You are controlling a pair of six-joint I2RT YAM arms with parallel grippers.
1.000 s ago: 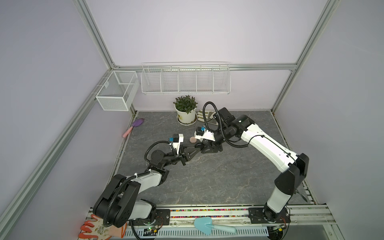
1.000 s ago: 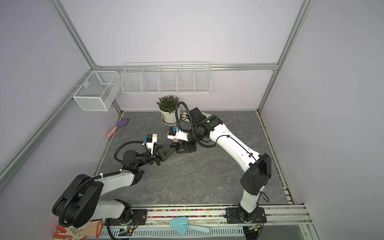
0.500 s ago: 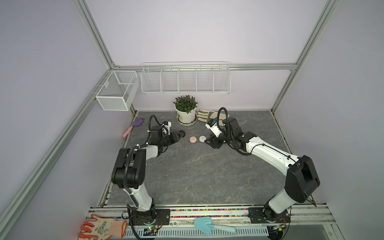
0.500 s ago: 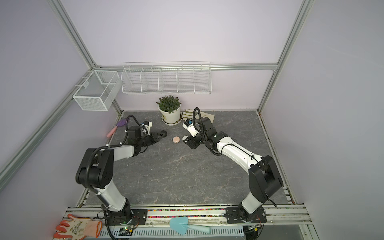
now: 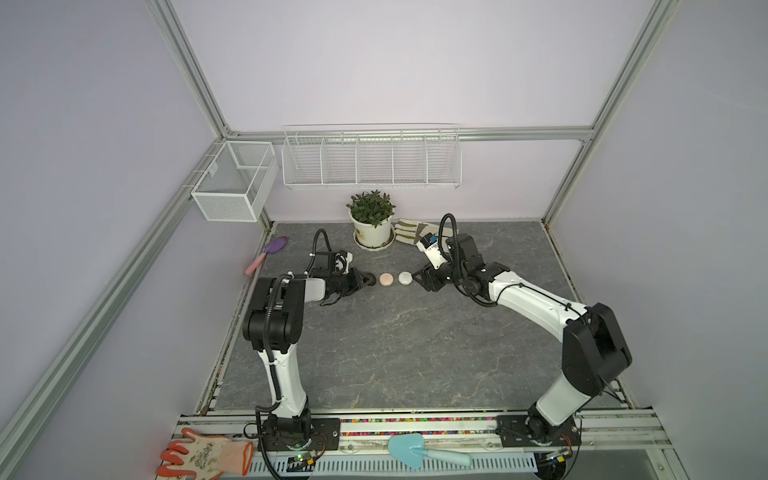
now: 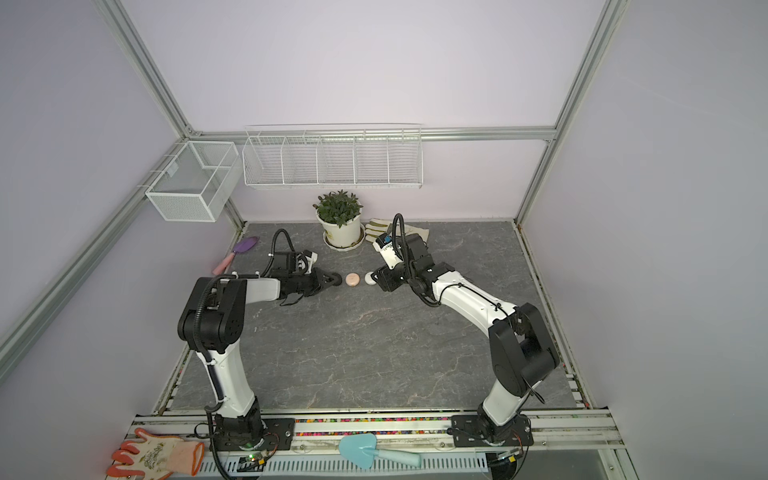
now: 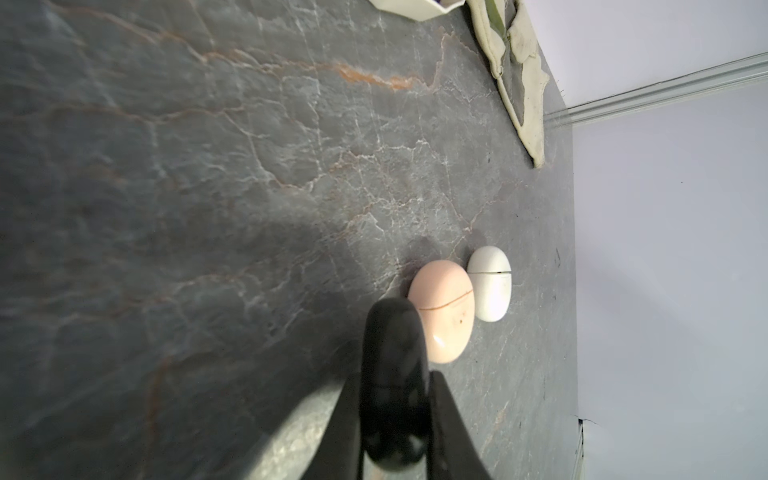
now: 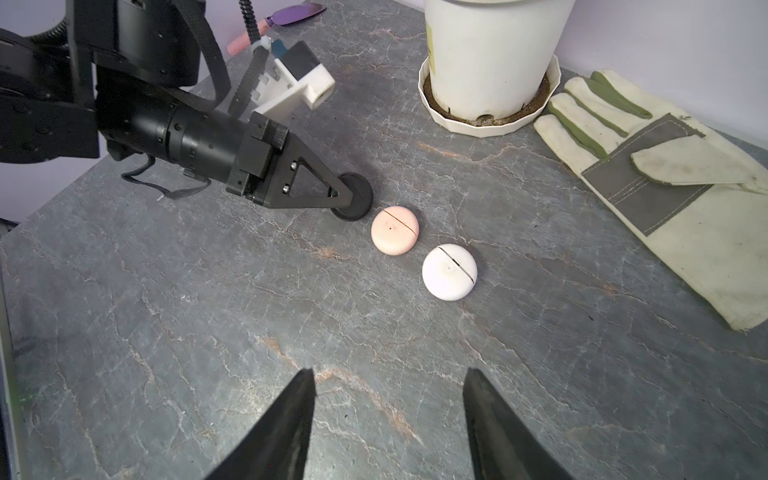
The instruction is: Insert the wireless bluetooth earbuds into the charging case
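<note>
The grey, veined stone-look tabletop (image 5: 395, 353) carries everything. At its back stands a smooth white plastic flowerpot (image 8: 490, 54) in a faceted saucer. A yellow label on the pot's side is cut off and unreadable. Just beside the pot, on the right arm's side, lies a cream fabric work glove (image 8: 665, 166) with green and grey patches. In front of the pot, the left gripper (image 8: 345, 195) has its fingers clamped on a black round charging case (image 7: 392, 353), held nearly flat. Also before the pot, a matte pink case (image 8: 395, 230) and a white case (image 8: 449, 272) lie flat, slightly apart, lids shut with seams showing. The right gripper (image 8: 388, 372) hovers there, fingers spread, holding nothing. The earbuds cannot be seen.
</note>
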